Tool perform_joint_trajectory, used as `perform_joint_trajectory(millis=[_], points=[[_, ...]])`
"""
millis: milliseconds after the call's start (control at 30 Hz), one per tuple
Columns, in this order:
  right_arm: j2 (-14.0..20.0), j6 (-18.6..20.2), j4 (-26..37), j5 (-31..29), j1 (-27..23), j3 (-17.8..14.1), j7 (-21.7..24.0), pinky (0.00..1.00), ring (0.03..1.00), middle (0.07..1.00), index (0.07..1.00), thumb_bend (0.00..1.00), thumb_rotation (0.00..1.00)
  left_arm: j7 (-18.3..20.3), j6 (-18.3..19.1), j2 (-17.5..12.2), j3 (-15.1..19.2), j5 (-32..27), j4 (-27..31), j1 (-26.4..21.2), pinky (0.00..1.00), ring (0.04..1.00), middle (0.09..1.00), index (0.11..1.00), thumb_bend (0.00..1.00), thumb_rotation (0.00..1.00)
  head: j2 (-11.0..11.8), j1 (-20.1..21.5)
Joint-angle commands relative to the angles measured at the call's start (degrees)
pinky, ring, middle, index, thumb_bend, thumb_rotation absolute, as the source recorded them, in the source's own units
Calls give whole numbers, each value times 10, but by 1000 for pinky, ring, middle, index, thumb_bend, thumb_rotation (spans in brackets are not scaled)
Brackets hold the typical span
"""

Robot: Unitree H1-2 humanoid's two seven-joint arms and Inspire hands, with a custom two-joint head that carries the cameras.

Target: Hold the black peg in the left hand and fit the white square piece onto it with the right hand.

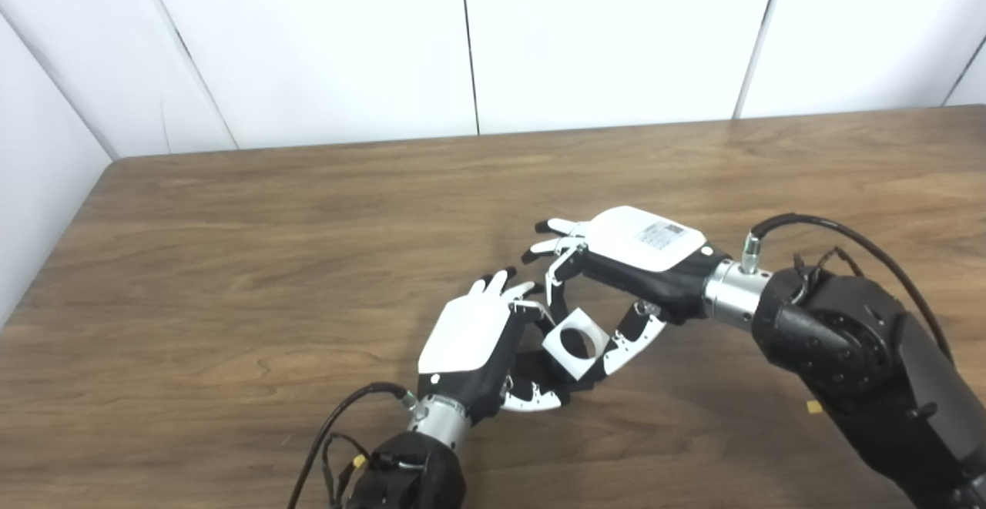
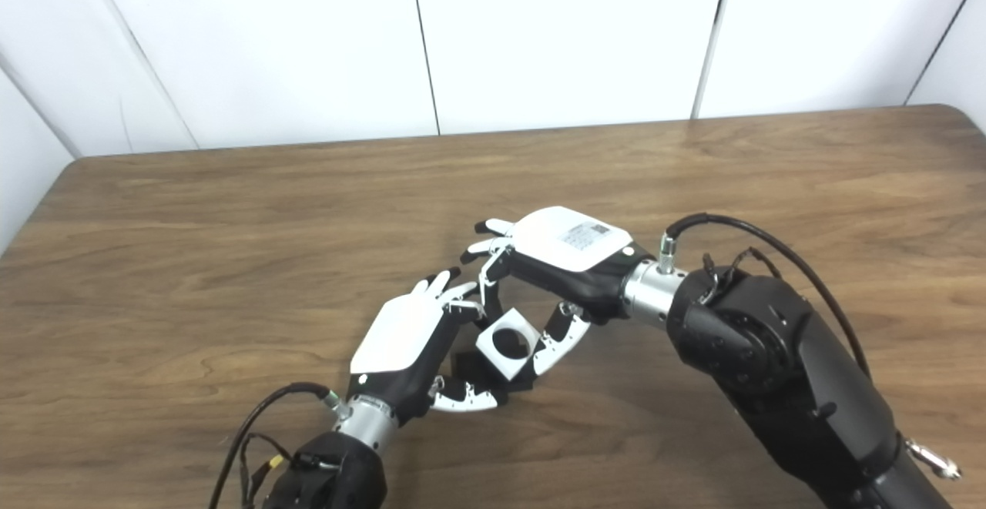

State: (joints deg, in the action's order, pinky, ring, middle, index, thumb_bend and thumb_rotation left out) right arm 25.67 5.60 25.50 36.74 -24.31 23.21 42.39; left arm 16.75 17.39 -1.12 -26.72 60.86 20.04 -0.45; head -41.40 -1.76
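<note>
There are two hands, one white square piece and one black peg on the brown wooden counter (image 1: 231,262). The white square piece (image 1: 576,343) has one round hole through its middle and is turned like a diamond. It sits between the two hands, near the front middle of the counter.

The right hand (image 1: 632,262) comes in from the right side, with its white back plate facing up. Its thumb and fingers (image 1: 632,338) are closed around the white square piece from the far and the right side, so it is grasping this piece.

The left hand (image 1: 481,347) comes up from the near edge, just left of the square piece. Its fingers are curled around something dark below and behind the piece. This seems to be the black peg (image 2: 466,364), but only a small dark part shows, so its shape is not clear. I cannot tell if the peg is already inside the hole.

On the back plate of the right hand there is one small grey label (image 1: 661,236) with printing, but the writing is too small to read. The back plate of the left hand is plain white.
</note>
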Motion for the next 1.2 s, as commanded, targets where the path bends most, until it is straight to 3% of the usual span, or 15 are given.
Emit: perform_joint_trajectory(millis=[0,567,1167], points=[[1,-21,-1,-4,-12,-9,-18,906,974,883,488,526,149,3,-1,2,-5,11,-6,-8,1000,998,894,488,524,59,-1,-1],[-3,-34,-21,-8,4,-18,-33,918,987,893,489,526,149,6,-1,12,-17,23,-4,-7,988,988,889,489,524,62,4,-4],[-16,-36,-43,0,-18,-3,-30,905,981,894,490,525,152,11,6,27,-26,31,-4,-3,1000,1000,891,489,524,61,2,-8]])
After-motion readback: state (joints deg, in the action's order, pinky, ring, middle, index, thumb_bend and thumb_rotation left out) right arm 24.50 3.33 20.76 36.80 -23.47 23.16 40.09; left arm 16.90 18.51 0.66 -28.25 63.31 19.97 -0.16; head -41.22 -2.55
